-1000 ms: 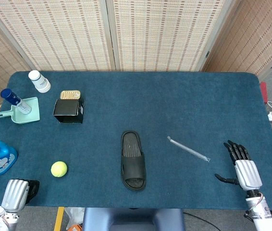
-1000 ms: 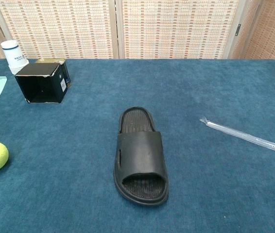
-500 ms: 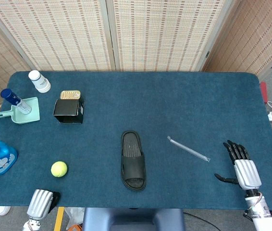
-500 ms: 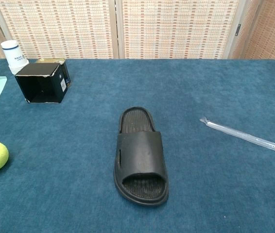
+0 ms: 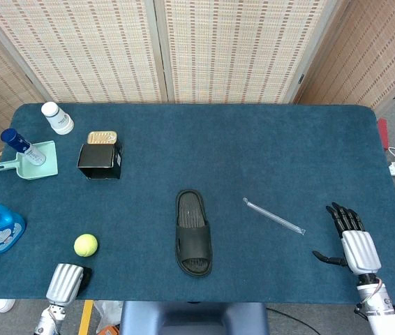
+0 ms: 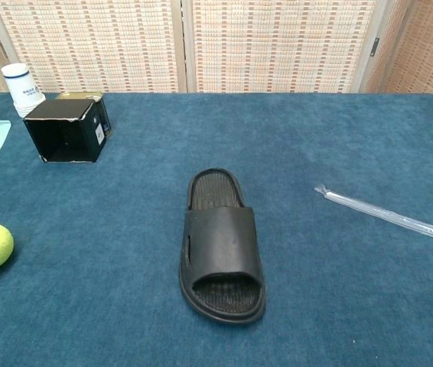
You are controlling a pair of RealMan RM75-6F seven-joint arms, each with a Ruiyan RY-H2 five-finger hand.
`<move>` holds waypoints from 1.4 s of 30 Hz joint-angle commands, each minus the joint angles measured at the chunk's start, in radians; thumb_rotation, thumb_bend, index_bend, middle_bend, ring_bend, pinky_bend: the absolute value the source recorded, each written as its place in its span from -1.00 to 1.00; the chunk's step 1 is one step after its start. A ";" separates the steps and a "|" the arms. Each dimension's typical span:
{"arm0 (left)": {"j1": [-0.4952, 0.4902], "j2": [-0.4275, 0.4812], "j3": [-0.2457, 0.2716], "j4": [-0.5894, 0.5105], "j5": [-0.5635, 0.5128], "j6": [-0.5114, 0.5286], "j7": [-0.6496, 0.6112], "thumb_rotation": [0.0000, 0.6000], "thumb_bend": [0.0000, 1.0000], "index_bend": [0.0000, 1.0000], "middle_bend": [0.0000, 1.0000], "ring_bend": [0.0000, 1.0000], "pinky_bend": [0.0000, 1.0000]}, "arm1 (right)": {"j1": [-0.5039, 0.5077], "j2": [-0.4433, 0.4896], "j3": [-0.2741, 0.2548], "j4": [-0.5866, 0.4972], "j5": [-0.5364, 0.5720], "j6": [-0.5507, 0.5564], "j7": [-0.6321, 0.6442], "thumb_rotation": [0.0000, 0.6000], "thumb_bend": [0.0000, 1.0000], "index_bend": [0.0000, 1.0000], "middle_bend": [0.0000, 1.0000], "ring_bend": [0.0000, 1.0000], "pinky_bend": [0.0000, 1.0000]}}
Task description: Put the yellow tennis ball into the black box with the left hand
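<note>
Landmark: black slipper (image 5: 194, 232). Black box (image 5: 100, 160) sits well up-left of it, lying open-side toward the robot. Left hand (image 5: 65, 281) low-left at the table edge, fingers tucked under, state unclear. Right hand (image 5: 352, 239) far right, fingers spread, empty. Yellow tennis ball (image 5: 85, 245) left of slipper, just above left hand: push it forward along the table, fingers kept tucked.

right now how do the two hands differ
The left hand sits at the table's near edge just short of the tennis ball, its dark fingers bent under so they barely show; the right hand hovers above the table with its fingers spread forward. The left is near the task's ball; the right is beside the straw, far from it. Both hold nothing and share a silver back.
</note>
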 commanded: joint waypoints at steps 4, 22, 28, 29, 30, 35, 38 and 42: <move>-0.028 0.003 -0.013 -0.069 -0.005 -0.023 0.021 1.00 0.38 1.00 1.00 1.00 1.00 | 0.000 -0.001 -0.001 -0.002 -0.001 0.000 -0.005 1.00 -1.00 -1.00 -1.00 -1.00 -1.00; -0.101 0.026 -0.096 -0.184 -0.074 -0.090 0.083 1.00 0.37 1.00 1.00 1.00 1.00 | 0.002 0.008 0.002 -0.002 0.011 -0.012 0.011 1.00 -1.00 -1.00 -1.00 -1.00 -1.00; -0.108 0.011 -0.094 -0.187 -0.087 -0.111 0.115 1.00 0.37 1.00 1.00 1.00 1.00 | 0.000 0.008 0.000 -0.002 0.006 -0.005 0.013 1.00 -1.00 -1.00 -1.00 -1.00 -1.00; -0.111 0.008 -0.095 -0.186 -0.088 -0.115 0.122 1.00 0.36 1.00 1.00 1.00 1.00 | 0.000 0.007 -0.001 -0.003 0.005 -0.004 0.012 1.00 -1.00 -1.00 -1.00 -1.00 -1.00; -0.114 0.004 -0.097 -0.184 -0.090 -0.118 0.128 1.00 0.36 1.00 1.00 1.00 1.00 | -0.001 0.007 -0.001 -0.003 0.004 -0.004 0.012 1.00 -1.00 -1.00 -1.00 -1.00 -1.00; -0.142 -0.012 -0.120 -0.171 -0.101 -0.134 0.159 1.00 0.36 1.00 1.00 1.00 1.00 | -0.002 0.007 -0.002 -0.002 0.003 -0.001 0.013 1.00 -1.00 -1.00 -1.00 -1.00 -1.00; -0.155 -0.023 -0.134 -0.163 -0.111 -0.140 0.180 1.00 0.36 1.00 1.00 1.00 1.00 | 0.000 0.008 -0.001 -0.002 0.005 -0.005 0.015 1.00 -1.00 -1.00 -1.00 -1.00 -1.00; -0.177 -0.040 -0.150 -0.139 -0.127 -0.166 0.195 1.00 0.36 1.00 1.00 1.00 1.00 | 0.001 0.010 0.001 0.001 0.008 -0.009 0.021 1.00 -1.00 -1.00 -1.00 -1.00 -1.00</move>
